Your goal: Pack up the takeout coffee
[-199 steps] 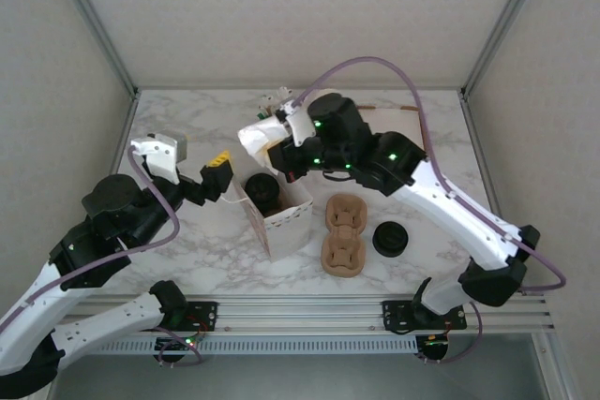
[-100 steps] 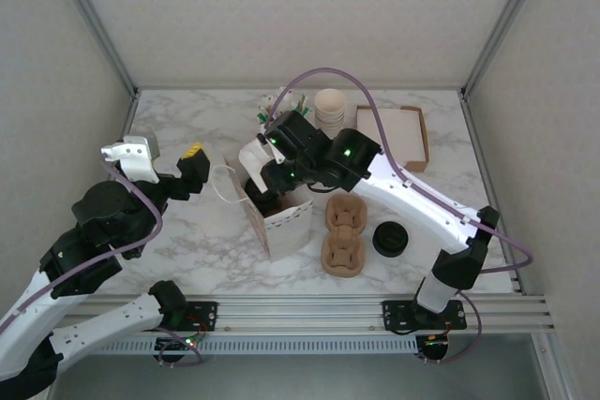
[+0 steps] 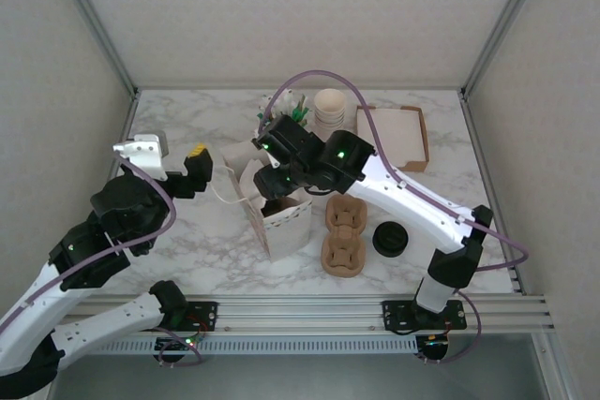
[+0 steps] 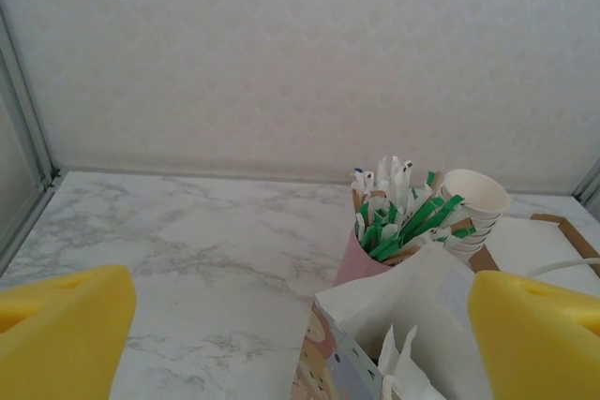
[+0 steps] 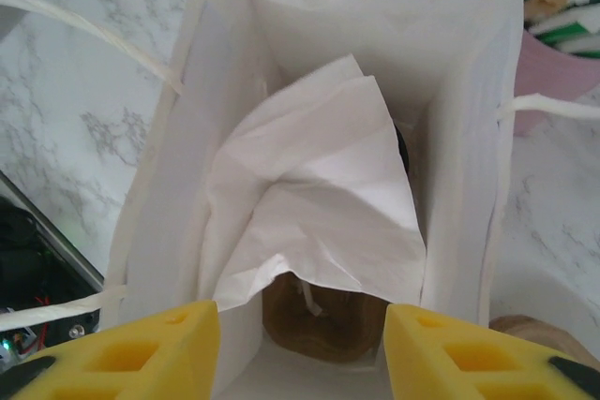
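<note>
Above the white paper bag [image 5: 469,91] on the marble counter [image 3: 183,124], right fingers [image 5: 122,358] gape empty; left fingers [image 4: 56,334], beside it, likewise. The black-lidded cream coffee cup seems hidden under the crumpled white napkin [image 5: 319,203]; packing looks nearly done, so next lift clear.

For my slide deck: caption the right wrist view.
Open right end effector over white paper bag holding a crumpled napkin.

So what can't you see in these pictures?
- Cream paper cup with a black plastic lid: in the right wrist view, crumpled white paper covers the inside of the white paper bag.
- Top view: the right arm covers the bag's mouth.
- Left wrist view: the bottom edge cuts off the bag.
</note>
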